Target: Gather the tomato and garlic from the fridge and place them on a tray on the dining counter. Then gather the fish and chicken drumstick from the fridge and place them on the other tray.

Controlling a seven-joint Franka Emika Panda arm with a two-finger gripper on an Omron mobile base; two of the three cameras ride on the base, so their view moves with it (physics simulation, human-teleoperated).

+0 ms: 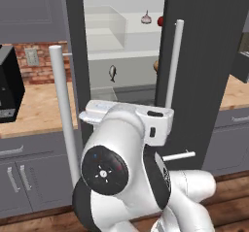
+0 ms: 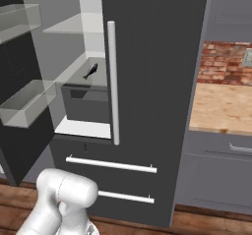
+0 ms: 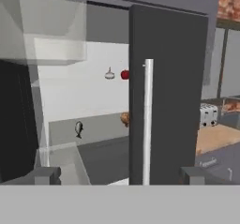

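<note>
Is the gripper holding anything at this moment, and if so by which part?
Nothing is held. The gripper is open and empty, facing the open fridge, where the garlic, tomato and fish sit on their shelves.

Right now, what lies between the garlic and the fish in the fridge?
Bare white fridge wall; the garlic sits on the upper shelf, the fish on the shelf below. Hand view.

Inside the open fridge (image 1: 121, 56), the upper white shelf (image 3: 84, 85) carries the garlic (image 3: 109, 74) with the tomato (image 3: 124, 74) just to its right, at the edge of the shut right-hand door. On the grey shelf (image 3: 93, 127) below lie the fish (image 3: 78, 128), toward the left, and the chicken drumstick (image 3: 125, 118) at the right, half hidden by that door. A clear bin (image 1: 104, 29) sits on the inside of the open left-hand door.
</note>
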